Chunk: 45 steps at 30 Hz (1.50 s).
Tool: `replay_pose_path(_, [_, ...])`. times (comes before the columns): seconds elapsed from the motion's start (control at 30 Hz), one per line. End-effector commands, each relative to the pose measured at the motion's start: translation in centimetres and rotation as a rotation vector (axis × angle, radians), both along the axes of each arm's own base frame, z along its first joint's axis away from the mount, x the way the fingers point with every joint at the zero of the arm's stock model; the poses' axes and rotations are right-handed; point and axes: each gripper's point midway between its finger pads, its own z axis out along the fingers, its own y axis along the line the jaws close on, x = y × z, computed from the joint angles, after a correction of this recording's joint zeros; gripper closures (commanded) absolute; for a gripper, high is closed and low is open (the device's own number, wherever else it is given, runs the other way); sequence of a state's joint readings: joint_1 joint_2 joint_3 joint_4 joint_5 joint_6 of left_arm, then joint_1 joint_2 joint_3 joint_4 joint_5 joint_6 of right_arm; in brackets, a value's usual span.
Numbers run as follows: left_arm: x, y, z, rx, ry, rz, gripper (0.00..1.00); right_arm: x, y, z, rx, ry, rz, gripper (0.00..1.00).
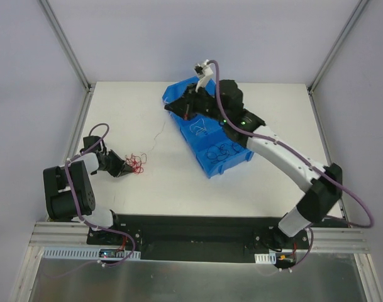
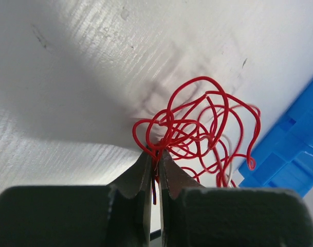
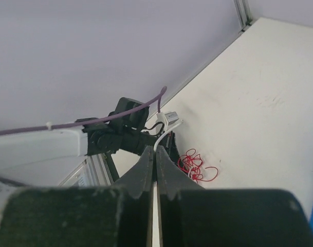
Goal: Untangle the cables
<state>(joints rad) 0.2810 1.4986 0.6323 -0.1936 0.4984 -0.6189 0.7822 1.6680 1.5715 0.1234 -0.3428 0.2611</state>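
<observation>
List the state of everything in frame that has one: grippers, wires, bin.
Left gripper: shut on red wire.
Right gripper: shut, over the bin's far end; cannot tell if it holds anything.
Red wire: tangled bundle on the table, pinched at one edge.
White wire: loose in the bin's middle compartment.
Black wire: curled in the bin's near compartment.
Bin: upright on the table.

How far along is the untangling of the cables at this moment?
Looks done: a white wire and dark wires lie in separate compartments of the blue bin. In hand: the left gripper is shut on a strand of the red wire tangle on the table; the right gripper is shut over the bin, its hold unclear. To do: the red loops are knotted together.
</observation>
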Motion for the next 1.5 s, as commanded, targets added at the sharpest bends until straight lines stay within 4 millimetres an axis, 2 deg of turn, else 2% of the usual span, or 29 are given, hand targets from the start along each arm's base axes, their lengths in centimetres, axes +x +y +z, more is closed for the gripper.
replay_pose_path(0.0, [-1.1, 1.3, -1.3, 0.047, 0.059, 0.037, 1.00, -2.1, -3.8, 2.4, -0.017, -0.156, -0.008, 0.99])
replay_pose_path(0.03, [-1.1, 1.4, -1.3, 0.045, 0.063, 0.041, 1.00, -2.9, -4.6, 3.0, -0.011, -0.181, -0.008, 0.99])
replay_pose_path(0.07, [-1.1, 1.4, -1.4, 0.042, 0.066, 0.045, 1.00, -3.3, -5.4, 2.9, -0.019, -0.195, -0.018, 0.99])
replay_pose_path(0.2, [-1.4, 1.9, -1.5, 0.040, 0.078, 0.074, 1.00, -5.6, -9.2, 6.2, 0.022, -0.293, -0.070, 0.99])
replay_pose_path(0.37, [-1.4, 2.1, -1.6, 0.034, 0.081, 0.088, 1.00, -8.5, -14.2, 9.2, 0.070, -0.420, -0.160, 0.99])
replay_pose_path(0.43, [-1.2, 2.0, -1.4, 0.028, 0.071, 0.083, 1.00, -8.8, -15.1, 9.6, 0.072, -0.469, -0.189, 0.99])
replay_pose_path(0.57, [-0.6, 1.8, -0.2, 0.019, 0.021, 0.062, 1.00, -7.7, -15.7, 9.5, 0.016, -0.485, -0.237, 0.99])
replay_pose_path(0.63, [-0.2, 1.9, 0.8, 0.027, -0.020, 0.055, 0.93, -7.0, -16.0, 9.7, -0.002, -0.491, -0.264, 0.99])
replay_pose_path(0.73, [0.4, 1.6, 2.6, 0.016, -0.088, 0.042, 0.70, -6.3, -16.4, 10.9, -0.002, -0.515, -0.296, 0.99])
replay_pose_path(0.83, [1.2, 1.0, 5.1, -0.007, -0.181, 0.008, 0.54, -4.5, -15.9, 11.7, 0.002, -0.508, -0.333, 0.99])
replay_pose_path(0.97, [2.6, 1.4, 9.3, 0.057, -0.339, -0.057, 0.40, -1.3, -15.1, 12.8, 0.026, -0.444, -0.394, 0.99])
replay_pose_path(1.03, [2.9, 1.7, 11.0, 0.102, -0.395, -0.095, 0.37, -0.1, -14.9, 14.3, 0.041, -0.453, -0.421, 0.99])
replay_pose_path(1.07, [3.2, 1.8, 11.8, 0.124, -0.423, -0.108, 0.36, 0.6, -14.5, 14.3, 0.034, -0.452, -0.430, 0.99])
replay_pose_path(1.1, [3.4, 1.8, 12.4, 0.129, -0.443, -0.122, 0.35, 1.2, -14.7, 15.4, 0.040, -0.471, -0.453, 0.99])
replay_pose_path(1.13, [3.7, 1.8, 13.0, 0.130, -0.463, -0.136, 0.36, 2.2, -14.4, 15.3, 0.025, -0.479, -0.465, 0.99])
replay_pose_path(1.23, [3.8, 1.6, 12.4, 0.138, -0.461, -0.161, 0.37, 4.9, -13.4, 13.6, -0.044, -0.490, -0.474, 1.00])
replay_pose_path(1.33, [4.0, 1.1, 12.4, 0.114, -0.471, -0.185, 0.38, 8.0, -13.8, 10.3, -0.132, -0.488, -0.545, 0.99])
replay_pose_path(1.47, [4.3, 1.1, 12.8, 0.120, -0.489, -0.186, 0.38, 12.1, -15.9, 5.5, -0.240, -0.413, -0.658, 0.99])
